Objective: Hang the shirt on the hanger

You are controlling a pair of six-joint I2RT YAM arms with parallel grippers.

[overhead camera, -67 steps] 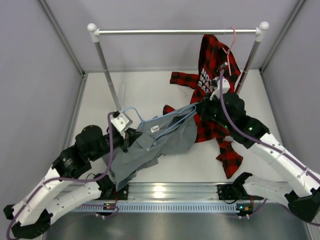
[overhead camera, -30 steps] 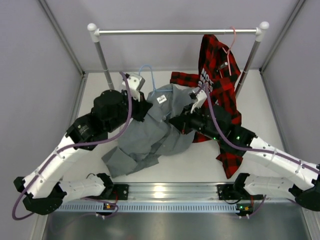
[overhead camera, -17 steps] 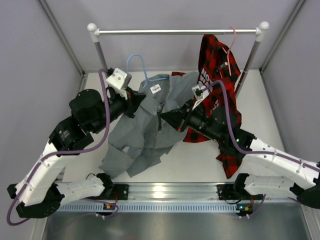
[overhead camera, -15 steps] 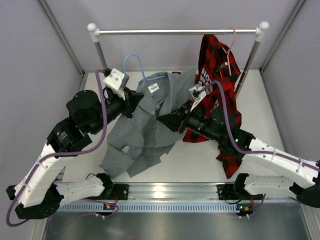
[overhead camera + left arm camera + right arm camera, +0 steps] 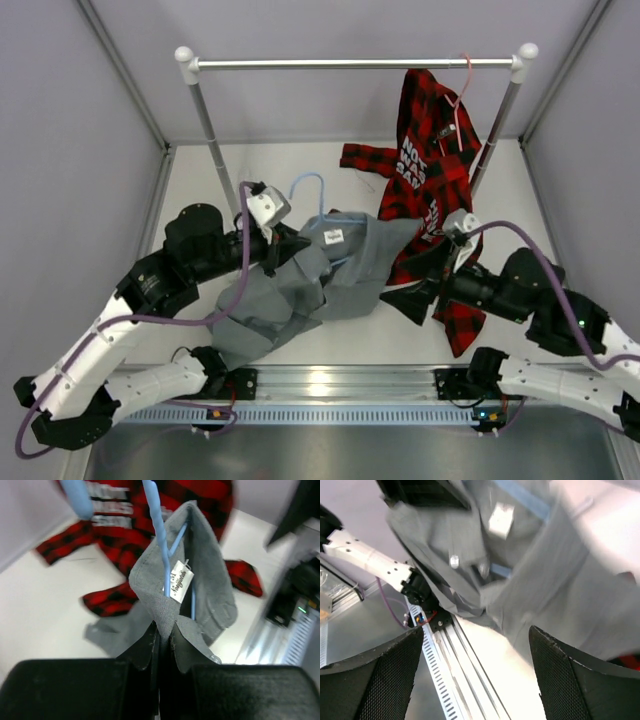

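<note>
While the left gripper [image 5: 162,630] pinches tight on the collar of the shirt [image 5: 212,587], with the blue hanger [image 5: 159,540] running down inside it, the right gripper [image 5: 475,630] gapes wide, holding nothing, close to the grey cloth, which trails onto the table [image 5: 300,165].

There are two shirts: one grey shirt [image 5: 345,275] and one red-and-black plaid shirt [image 5: 430,150]. There are two wire hangers: one light-blue hanger [image 5: 160,540] and one pink hanger [image 5: 467,72]. One clothes rail [image 5: 340,63] stands on the bench [image 5: 280,165]. Two robot arms show, a left arm [image 5: 150,290] and a right arm [image 5: 545,305]. One white label [image 5: 179,580] sits inside the grey collar.
</note>
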